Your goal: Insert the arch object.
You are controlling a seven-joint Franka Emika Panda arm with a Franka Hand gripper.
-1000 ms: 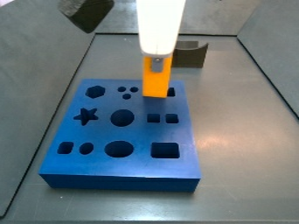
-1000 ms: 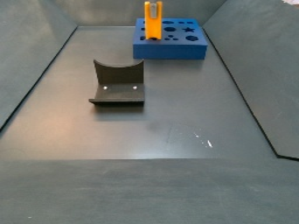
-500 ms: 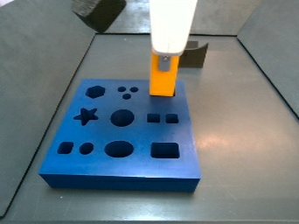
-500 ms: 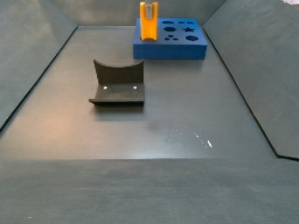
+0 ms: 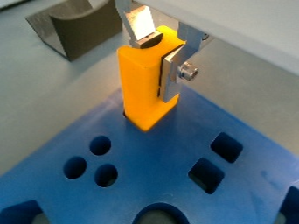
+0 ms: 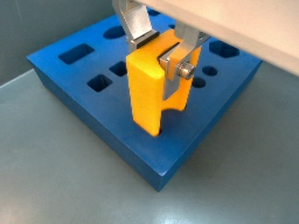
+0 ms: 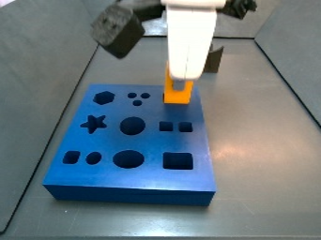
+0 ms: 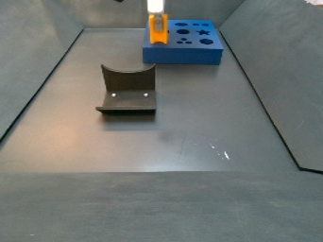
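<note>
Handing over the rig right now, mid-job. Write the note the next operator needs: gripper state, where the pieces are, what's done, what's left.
Gripper: shut on the orange bar, which it holds upright over the blue board, near the board's edge on the dark holder's side.
Dark holder: lying on the floor apart from the board, notch up, untouched. A wrist view also shows it beyond the bar.
Done: orange bar grasped and brought over the board.
Left: seat the orange bar in its matching hole in the blue board, and open.
</note>
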